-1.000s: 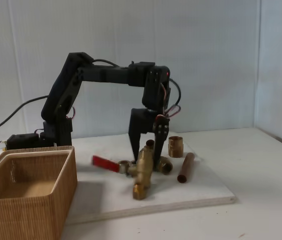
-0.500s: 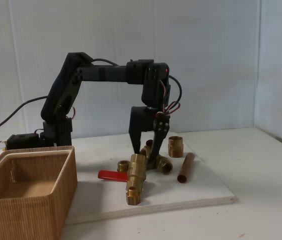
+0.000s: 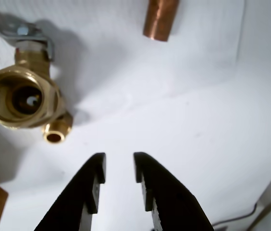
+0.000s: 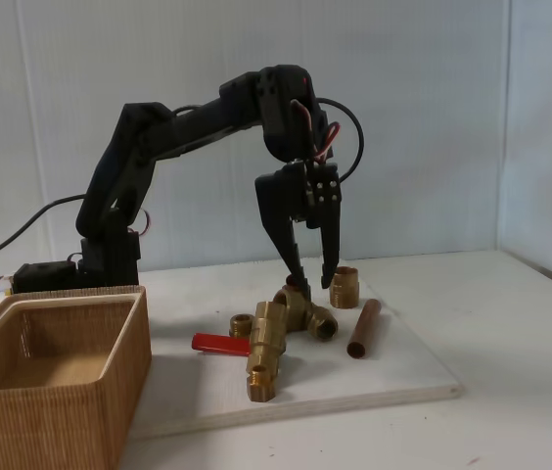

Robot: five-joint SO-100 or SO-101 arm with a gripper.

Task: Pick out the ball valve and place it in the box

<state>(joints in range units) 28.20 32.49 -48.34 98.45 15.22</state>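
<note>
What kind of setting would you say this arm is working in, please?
Probably a makeshift tabletop test bench rather than a real workshop: plain white panel walls enclose a white table, and a flat white board holds loose plumbing parts such as the red-handled brass ball valve beside a tan wicker-textured box.

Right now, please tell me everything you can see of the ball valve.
The ball valve is a brass-looking body with threaded ends and a flat red lever handle. It stands on the white board, one end facing up, handle pointing toward the box. Other brass fittings crowd its far side. The hand hangs open above, not touching it. The wrist view looks into its open bore.
</note>
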